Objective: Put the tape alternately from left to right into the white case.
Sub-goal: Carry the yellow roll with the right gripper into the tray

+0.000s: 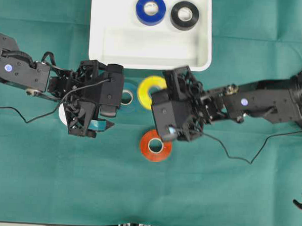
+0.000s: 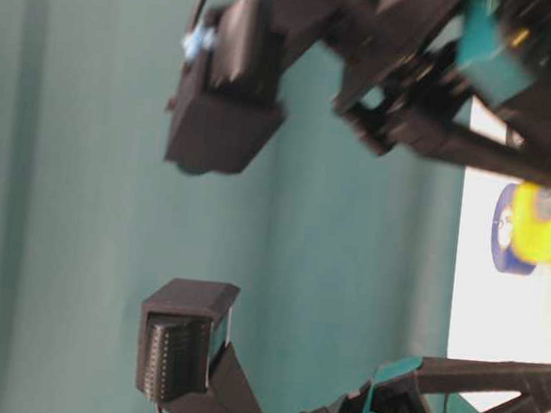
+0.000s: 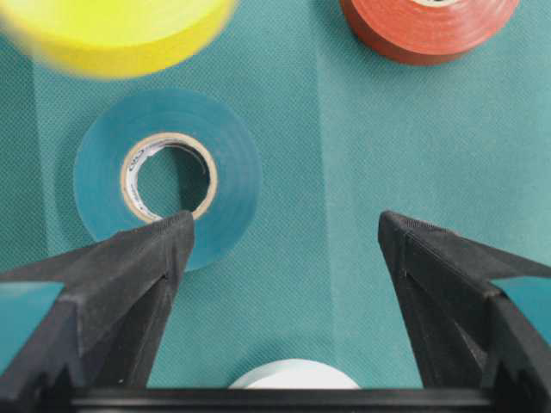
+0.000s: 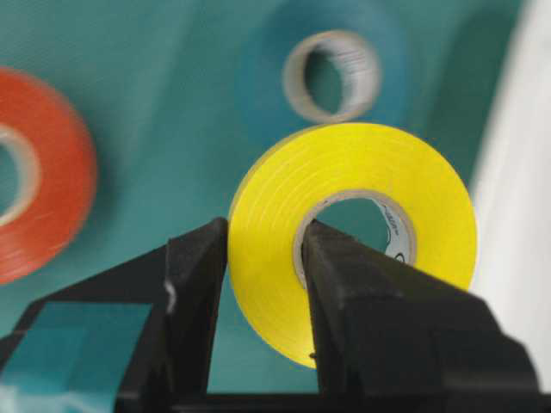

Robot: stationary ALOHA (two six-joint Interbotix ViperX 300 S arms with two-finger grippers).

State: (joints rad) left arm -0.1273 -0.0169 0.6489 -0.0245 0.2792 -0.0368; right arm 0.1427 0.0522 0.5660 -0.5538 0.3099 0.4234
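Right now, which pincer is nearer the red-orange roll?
Right. The right pincer, gripping the yellow roll, hangs just above the red-orange roll; the left pincer sits farther off, beside the teal roll.

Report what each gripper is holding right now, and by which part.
The right gripper holds the yellow tape roll by its ring wall, one finger through the core and the other on the outer rim. The left gripper is open and holds nothing.

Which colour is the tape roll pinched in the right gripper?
Yellow; clearest in the right wrist view.
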